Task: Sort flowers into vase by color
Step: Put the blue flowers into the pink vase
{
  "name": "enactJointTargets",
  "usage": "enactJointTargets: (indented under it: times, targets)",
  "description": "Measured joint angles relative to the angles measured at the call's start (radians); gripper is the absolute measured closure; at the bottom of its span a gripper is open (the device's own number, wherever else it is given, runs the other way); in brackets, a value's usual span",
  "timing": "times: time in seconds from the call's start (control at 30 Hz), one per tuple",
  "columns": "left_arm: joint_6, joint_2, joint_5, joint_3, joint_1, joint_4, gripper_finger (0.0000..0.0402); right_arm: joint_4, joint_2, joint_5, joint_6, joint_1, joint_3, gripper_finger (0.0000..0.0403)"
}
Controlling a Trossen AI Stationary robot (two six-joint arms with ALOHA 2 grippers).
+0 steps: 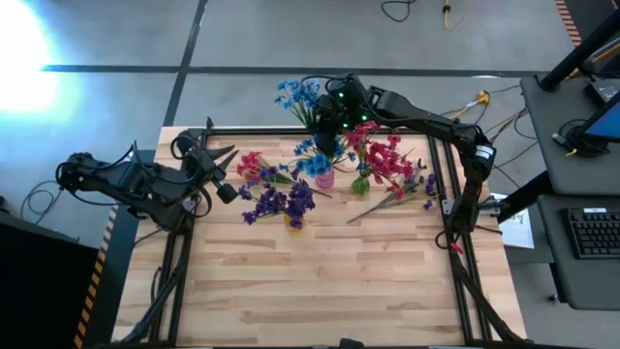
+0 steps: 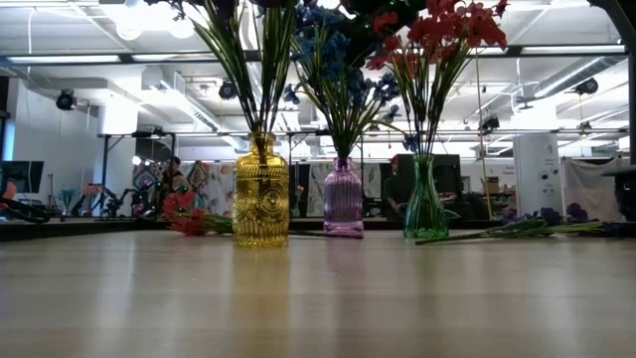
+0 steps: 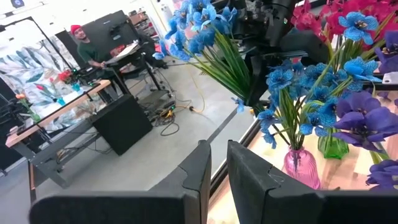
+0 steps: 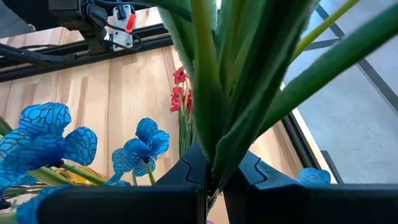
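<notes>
My right hand is clenched on a blue sprig's green stems, up over the table's far edge, just above the pink vase. That vase has blue flowers in it. The green vase has red ones, and the yellow vase has purple ones. Some red flowers lie loose on the table. My left hand waits at the left side, closed and empty.

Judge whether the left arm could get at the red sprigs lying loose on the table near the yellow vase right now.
Probably yes. The left gripper is shut and empty at the table's left side, and the loose red sprigs lie just beside it with bare table between. The yellow vase and its purple flowers stand nearer the front, not across that path.
</notes>
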Motion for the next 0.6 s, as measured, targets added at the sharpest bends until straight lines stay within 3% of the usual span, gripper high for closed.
enactJointTargets:
  times: [0.6]
  targets:
    - [-0.001,0.000,0.000,0.000,0.000,-0.002,0.0363,0.109,-0.048,-0.023,-0.058,0.014,-0.113,0.0385]
